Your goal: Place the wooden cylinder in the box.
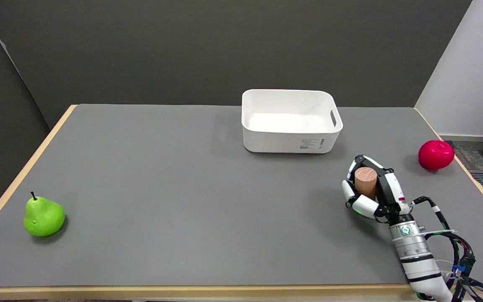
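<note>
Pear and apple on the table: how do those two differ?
The pear is green; the apple is red. The pear sits near the table's left edge, the apple near its right edge. The pear tapers to a narrow stemmed top, while the apple is round. The pear looks larger, though it is nearer the camera. Both are glossy and untouched.

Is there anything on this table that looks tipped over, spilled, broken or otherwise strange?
Nothing stands out. The white plastic box sits upright and has nothing in it. The green pear and the red apple rest intact on the grey table. The right hand holds the upright brown wooden cylinder.
</note>
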